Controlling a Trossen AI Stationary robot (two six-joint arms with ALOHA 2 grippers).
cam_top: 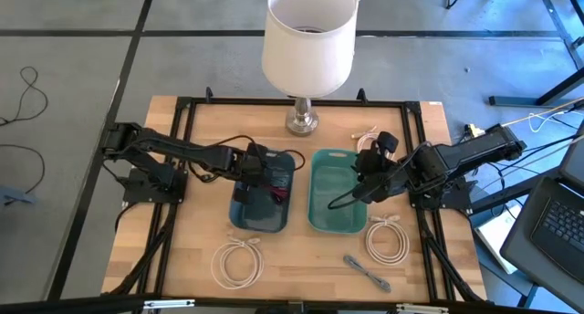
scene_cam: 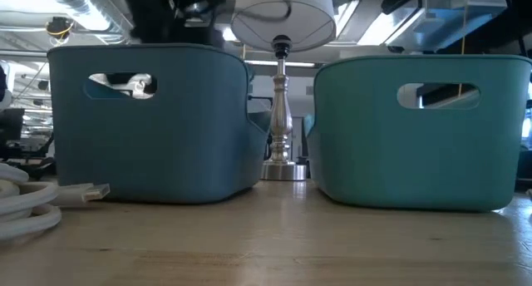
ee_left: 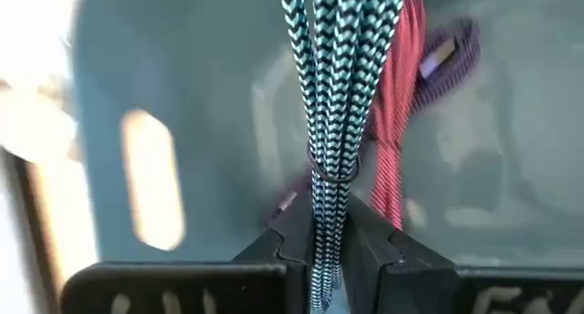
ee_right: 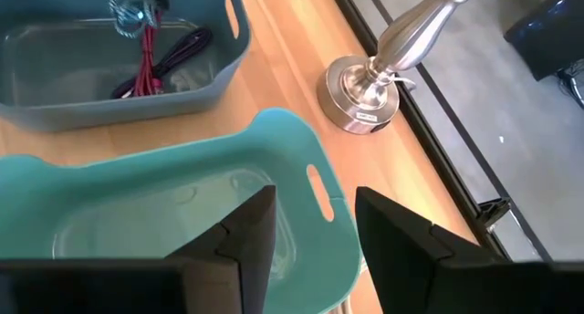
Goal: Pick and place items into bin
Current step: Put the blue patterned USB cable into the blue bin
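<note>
We see the table (cam_top: 182, 214) w/ blue bin (cam_top: 262, 191) & teal bin (cam_top: 336, 193). Left claw (ee_left: 330, 250), over blue bin, pinches teal braided cable (ee_left: 333, 95); red cable (ee_left: 397, 104) & purple cable (ee_left: 449, 57) lie inside. Right claw (ee_right: 315, 227) gapes empty over teal bin.

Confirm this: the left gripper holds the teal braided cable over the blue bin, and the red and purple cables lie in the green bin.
Wrong on one point. The red cable and purple cable lie in the blue bin, not the green bin; the left wrist view shows them below the teal braided cable, which the left gripper does hold over that bin.
</note>
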